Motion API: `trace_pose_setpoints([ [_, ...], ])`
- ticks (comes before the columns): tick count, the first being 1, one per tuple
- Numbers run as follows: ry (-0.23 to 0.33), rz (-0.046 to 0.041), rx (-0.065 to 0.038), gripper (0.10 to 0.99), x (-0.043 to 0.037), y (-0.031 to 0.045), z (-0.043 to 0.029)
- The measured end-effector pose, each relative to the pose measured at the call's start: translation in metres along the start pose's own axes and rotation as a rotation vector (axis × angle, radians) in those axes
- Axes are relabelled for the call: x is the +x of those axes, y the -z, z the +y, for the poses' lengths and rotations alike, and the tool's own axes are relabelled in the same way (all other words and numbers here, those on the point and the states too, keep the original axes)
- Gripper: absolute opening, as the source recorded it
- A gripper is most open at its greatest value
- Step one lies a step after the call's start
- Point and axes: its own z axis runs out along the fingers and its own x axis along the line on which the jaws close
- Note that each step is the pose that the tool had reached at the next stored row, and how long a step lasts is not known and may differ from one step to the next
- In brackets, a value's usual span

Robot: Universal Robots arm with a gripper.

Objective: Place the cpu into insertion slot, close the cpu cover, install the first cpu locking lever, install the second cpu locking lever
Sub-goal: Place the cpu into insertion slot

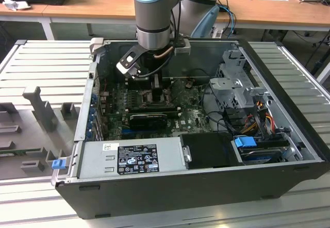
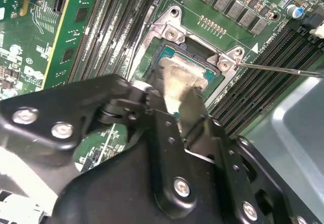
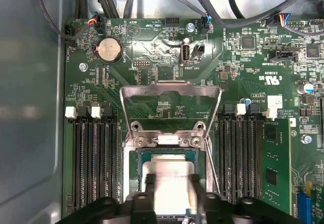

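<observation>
- One arm (image 1: 153,11) comes straight down into an open computer case (image 1: 206,186). Its wrist sits low over the green board (image 3: 152,77).
- Two fingers (image 3: 146,196) stand open over the cpu (image 3: 169,178). In the second wrist view they stand apart at the chip (image 2: 185,77).
- One cpu lies within the slot (image 3: 132,158), its pale top facing up. I cannot tell whether it is fully seated.
- One cover (image 3: 171,88) stands raised on its hinge at the slot's edge, and the board shows through its window.
- One thin lever rod (image 2: 283,71) runs out from a corner of the slot, clear of the cover.
- Banks of long black memory slots (image 3: 96,163) flank the slot on both sides.
- One coin cell (image 3: 109,49) sits further up the board.
- One grey power supply (image 1: 129,158) fills the near corner of the case in the exterior view.
- The case lies on its side on a grey ribbed counter (image 1: 51,63).
- Grey moulded fixtures (image 1: 41,109) stand at the exterior view's left.
- Wooden desks (image 1: 93,1) run behind.
</observation>
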Motion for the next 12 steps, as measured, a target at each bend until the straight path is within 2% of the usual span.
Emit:
trace_pose_setpoints([
  [1, 0.0, -0.0012, 0.0, 0.341, 0.0, 0.0003, 0.0],
  [2, 0.0, -0.0025, 0.0, 0.22, 0.0, 0.001, 0.0001],
  [4, 0.0, -0.0046, 0.0, 0.106, 0.0, 0.0028, 0.0002],
  [12, 0.0, -0.0061, 0.0, 0.106, 0.0, 0.0083, 0.0006],
])
